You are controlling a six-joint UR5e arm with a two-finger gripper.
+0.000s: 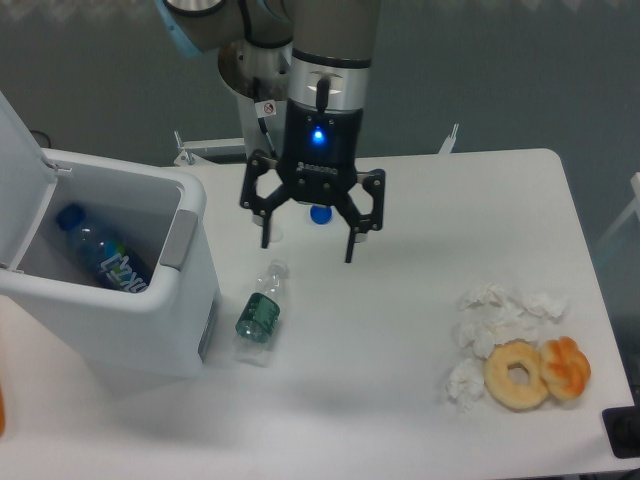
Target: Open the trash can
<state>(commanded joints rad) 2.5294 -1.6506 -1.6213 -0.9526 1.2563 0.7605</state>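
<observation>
Over the table, gripper (pixel 308 239) fingers spread, holding nothing, trash can (pixel 130 320) lid up, bottle (pixel 98 255) inside.

The trash can (pixel 110 300) is set at the table's (pixel 400 400) left, a bottle (pixel 100 255) lying inside it. A second bottle (pixel 260 315) lies just right of it, with the gripper (pixel 308 238) above and farther right. Tissues (pixel 495 320) and pastries (pixel 535 372) are placed near right.
</observation>
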